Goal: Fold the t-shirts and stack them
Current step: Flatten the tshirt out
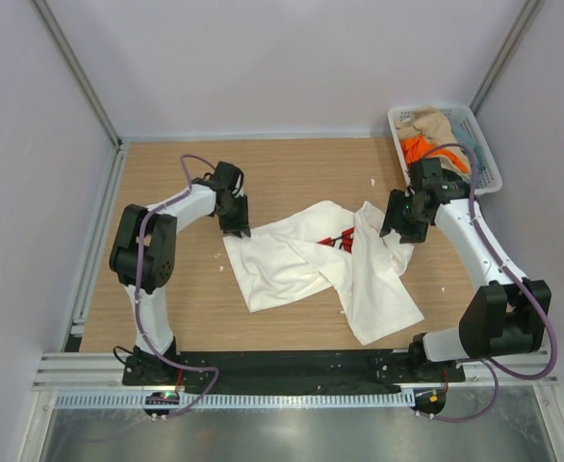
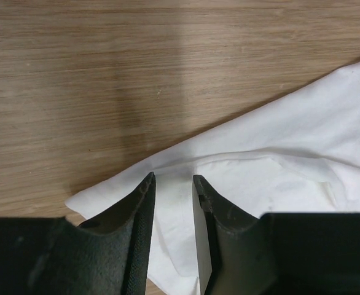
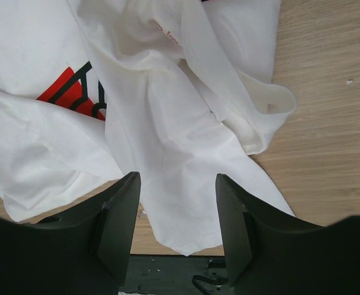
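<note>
A white t-shirt (image 1: 292, 265) with a red printed graphic (image 1: 338, 241) lies crumpled and partly spread in the middle of the wooden table. My left gripper (image 1: 235, 227) is at its far left corner. In the left wrist view the jaws (image 2: 174, 178) stand a narrow gap apart over the white cloth (image 2: 278, 147), which shows between them. My right gripper (image 1: 399, 231) is at the shirt's right side. In the right wrist view it (image 3: 178, 178) is partly open above the bunched cloth (image 3: 161, 123), with the red graphic (image 3: 69, 95) to its left.
A white lattice basket (image 1: 489, 168) at the far right corner holds a tan shirt (image 1: 434, 123) and an orange shirt (image 1: 419, 147). The black base rail (image 1: 292, 364) runs along the near table edge. Walls enclose the table on three sides.
</note>
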Controlling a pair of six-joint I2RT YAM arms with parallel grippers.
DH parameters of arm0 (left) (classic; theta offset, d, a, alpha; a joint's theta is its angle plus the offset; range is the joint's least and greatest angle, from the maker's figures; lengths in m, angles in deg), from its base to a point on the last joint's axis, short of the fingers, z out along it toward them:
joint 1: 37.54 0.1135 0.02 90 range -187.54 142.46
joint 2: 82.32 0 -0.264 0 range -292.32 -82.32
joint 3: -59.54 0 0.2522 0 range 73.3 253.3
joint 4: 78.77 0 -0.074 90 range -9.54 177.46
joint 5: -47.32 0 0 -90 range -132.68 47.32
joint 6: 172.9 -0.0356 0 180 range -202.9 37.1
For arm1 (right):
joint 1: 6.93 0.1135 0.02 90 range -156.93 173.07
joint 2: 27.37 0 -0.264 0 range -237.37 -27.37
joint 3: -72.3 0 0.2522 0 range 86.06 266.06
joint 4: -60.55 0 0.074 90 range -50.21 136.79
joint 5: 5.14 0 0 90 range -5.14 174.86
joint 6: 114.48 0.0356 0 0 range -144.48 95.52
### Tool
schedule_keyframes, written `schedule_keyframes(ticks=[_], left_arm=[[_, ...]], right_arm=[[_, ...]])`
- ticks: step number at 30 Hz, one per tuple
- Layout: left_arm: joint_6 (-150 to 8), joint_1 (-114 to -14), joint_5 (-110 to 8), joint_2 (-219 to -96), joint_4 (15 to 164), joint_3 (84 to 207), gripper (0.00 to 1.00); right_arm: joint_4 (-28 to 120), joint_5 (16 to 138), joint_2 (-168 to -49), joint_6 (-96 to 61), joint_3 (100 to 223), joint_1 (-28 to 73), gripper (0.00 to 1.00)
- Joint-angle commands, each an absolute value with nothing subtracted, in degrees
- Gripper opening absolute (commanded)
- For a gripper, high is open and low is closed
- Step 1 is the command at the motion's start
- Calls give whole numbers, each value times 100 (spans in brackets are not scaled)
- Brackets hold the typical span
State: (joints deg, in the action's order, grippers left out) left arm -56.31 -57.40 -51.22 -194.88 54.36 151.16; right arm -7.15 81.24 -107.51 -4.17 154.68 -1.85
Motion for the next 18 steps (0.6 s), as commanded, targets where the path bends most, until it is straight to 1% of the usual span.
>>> schedule_keyframes(ticks=[1,3,6,9,13,18], left_arm=[[-5610,-5740,-4867,-19413,5574,15187,33],[-5575,-5740,-4744,-19342,5556,15126,36],[-5557,-5740,-4585,-19237,5600,15029,36],[-5531,-5740,-4593,-19254,5582,15011,35],[-5460,-5740,-4716,-19315,5617,15020,35],[-5408,-5749,-4936,-19491,5635,15160,28]], right_arm=[[-586,8020,-10727,-532,15391,-183,58],[-551,7994,-10709,-558,15321,-175,58],[-516,7959,-10700,-558,15224,-183,58],[-463,7906,-10709,-550,15154,-183,58],[-445,7862,-10709,-567,15110,-175,57],[-471,7827,-10709,-594,15101,-175,57]])
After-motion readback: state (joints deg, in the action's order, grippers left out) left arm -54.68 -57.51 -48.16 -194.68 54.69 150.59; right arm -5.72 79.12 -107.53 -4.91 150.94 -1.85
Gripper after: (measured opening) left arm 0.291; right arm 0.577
